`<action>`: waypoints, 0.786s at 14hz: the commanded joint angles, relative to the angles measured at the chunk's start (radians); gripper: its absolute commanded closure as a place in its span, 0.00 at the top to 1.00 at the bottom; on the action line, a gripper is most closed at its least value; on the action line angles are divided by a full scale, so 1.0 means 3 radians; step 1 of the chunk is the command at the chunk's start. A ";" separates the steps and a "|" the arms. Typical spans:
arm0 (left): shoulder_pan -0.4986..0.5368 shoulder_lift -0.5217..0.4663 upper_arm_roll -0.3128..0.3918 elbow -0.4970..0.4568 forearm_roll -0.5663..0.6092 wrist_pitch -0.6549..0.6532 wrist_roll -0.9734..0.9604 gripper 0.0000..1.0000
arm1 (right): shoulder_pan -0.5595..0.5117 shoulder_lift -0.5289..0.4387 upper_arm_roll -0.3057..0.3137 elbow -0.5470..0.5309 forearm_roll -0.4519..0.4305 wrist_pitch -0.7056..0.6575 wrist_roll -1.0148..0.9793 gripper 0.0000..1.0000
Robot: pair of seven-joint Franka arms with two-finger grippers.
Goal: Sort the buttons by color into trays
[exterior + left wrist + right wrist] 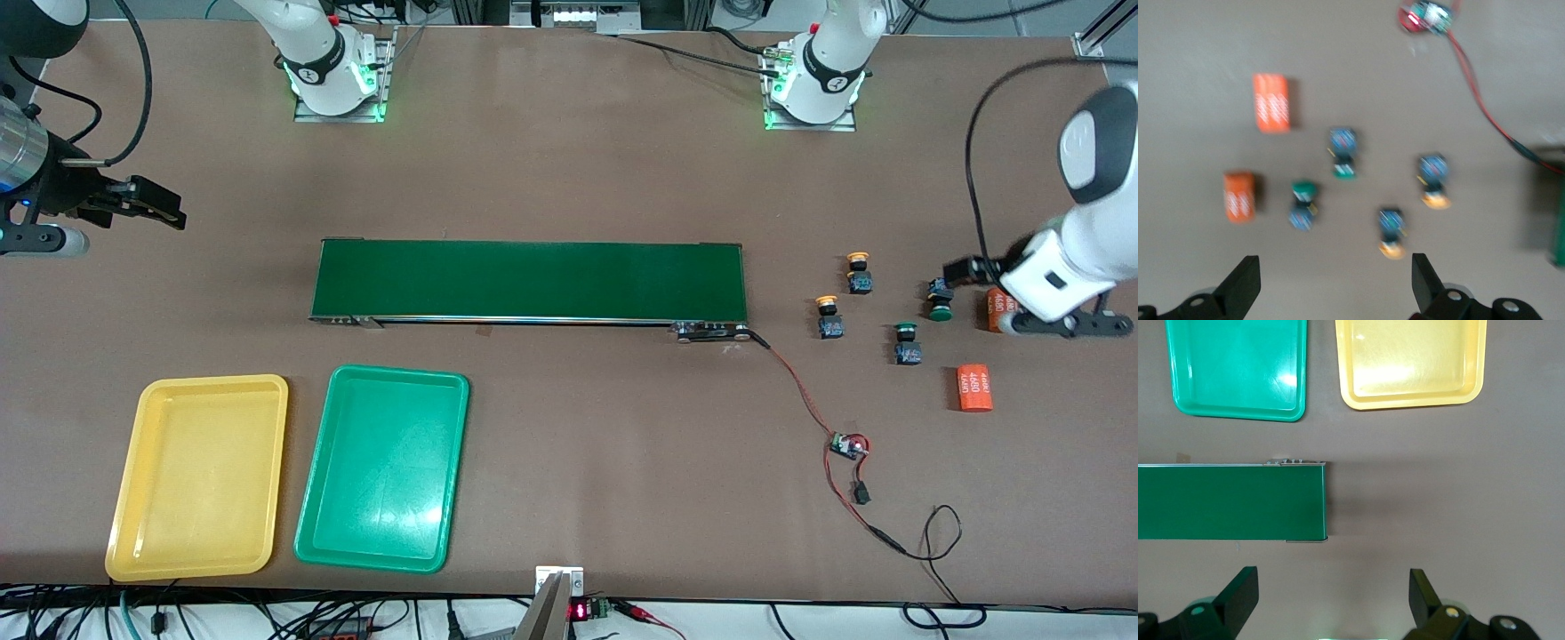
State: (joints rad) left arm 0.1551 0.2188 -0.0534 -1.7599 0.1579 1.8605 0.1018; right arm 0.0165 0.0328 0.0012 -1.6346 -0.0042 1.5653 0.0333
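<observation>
Trays, yellow (197, 477) and green (382, 468), are lying side by side on the table, nearer the front camera than the belt (531, 280), well apart from the right gripper (169, 213), which is hanging released. Buttons (1345, 153) are sitting just beneath the left gripper (1335, 283), also released.

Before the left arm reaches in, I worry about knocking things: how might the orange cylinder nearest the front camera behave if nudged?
The orange cylinder lies on its side, so it would probably roll. It looks rigid rather than floppy. Its smooth printed wrap may be slippery between fingers.
</observation>
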 commanded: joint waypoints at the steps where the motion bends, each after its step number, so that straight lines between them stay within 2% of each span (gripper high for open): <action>1: 0.0233 0.0399 -0.0026 0.0083 0.0103 0.0612 0.0288 1.00 | -0.0004 0.0024 0.0006 0.0064 -0.0006 -0.0023 -0.0034 1.00; 7: 0.0643 0.1233 -0.0057 0.0037 0.0108 0.2238 0.0984 1.00 | -0.0004 0.0044 0.0006 0.0064 -0.0001 -0.0028 -0.0040 1.00; 9: 0.0710 0.1433 -0.0057 0.0037 0.0108 0.2546 0.1036 1.00 | 0.0001 0.0044 0.0006 0.0064 0.0004 -0.0028 -0.0034 1.00; 11: 0.0720 0.1546 -0.0062 0.0037 0.0108 0.2659 0.1036 1.00 | 0.0001 0.0044 0.0006 0.0064 0.0009 -0.0028 -0.0034 1.00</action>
State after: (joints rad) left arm 0.3582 0.6558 -0.0543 -1.7652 0.1765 2.6361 0.3954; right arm 0.0168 0.0361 0.0012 -1.6346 -0.0042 1.5653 0.0332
